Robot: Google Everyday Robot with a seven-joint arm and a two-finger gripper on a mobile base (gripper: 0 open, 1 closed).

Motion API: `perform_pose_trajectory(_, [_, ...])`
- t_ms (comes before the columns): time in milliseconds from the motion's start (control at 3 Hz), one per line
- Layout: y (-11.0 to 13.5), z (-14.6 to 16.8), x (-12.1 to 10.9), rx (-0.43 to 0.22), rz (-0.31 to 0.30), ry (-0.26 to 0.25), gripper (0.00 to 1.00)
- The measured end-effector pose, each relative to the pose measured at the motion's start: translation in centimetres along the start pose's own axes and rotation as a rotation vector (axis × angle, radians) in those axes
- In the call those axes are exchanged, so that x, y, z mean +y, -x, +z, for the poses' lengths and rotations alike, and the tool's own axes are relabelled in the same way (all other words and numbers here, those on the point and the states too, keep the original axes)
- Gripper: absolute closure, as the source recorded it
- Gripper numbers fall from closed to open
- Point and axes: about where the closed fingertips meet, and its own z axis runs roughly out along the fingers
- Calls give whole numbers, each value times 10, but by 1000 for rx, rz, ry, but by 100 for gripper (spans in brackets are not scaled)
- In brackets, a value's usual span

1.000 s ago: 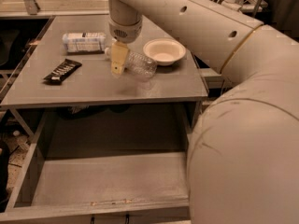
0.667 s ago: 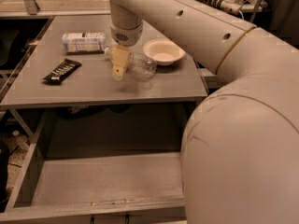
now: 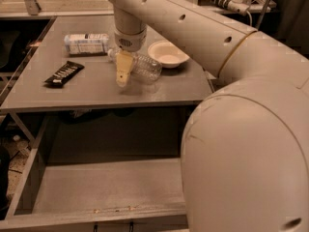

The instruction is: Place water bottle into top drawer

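The water bottle (image 3: 145, 67) is clear ribbed plastic and lies on its side on the grey tabletop (image 3: 96, 88), its cap end pointing left. My gripper (image 3: 123, 73) hangs from the big white arm and has come down over the bottle's left, neck end, still above the tabletop. The top drawer (image 3: 108, 185) is pulled open below the table's front edge, wide, grey and holding nothing.
A second bottle with a wide white-and-blue label (image 3: 87, 43) lies at the back left. A white bowl (image 3: 167, 55) sits just right of the water bottle. A black snack bar (image 3: 63, 74) lies at the left. My arm's bulky elbow (image 3: 246, 163) covers the drawer's right side.
My gripper has come down a little toward the tabletop at the bottle's neck end. The bottle, bowl and other things have not moved.
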Motion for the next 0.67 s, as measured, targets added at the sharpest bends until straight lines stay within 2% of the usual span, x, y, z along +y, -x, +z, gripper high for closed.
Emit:
perform_pose_trajectory(333, [-3,7,4,-1,-2,32,0])
perform_pose_trajectory(667, [-6,8,8,-14,-2,42,0])
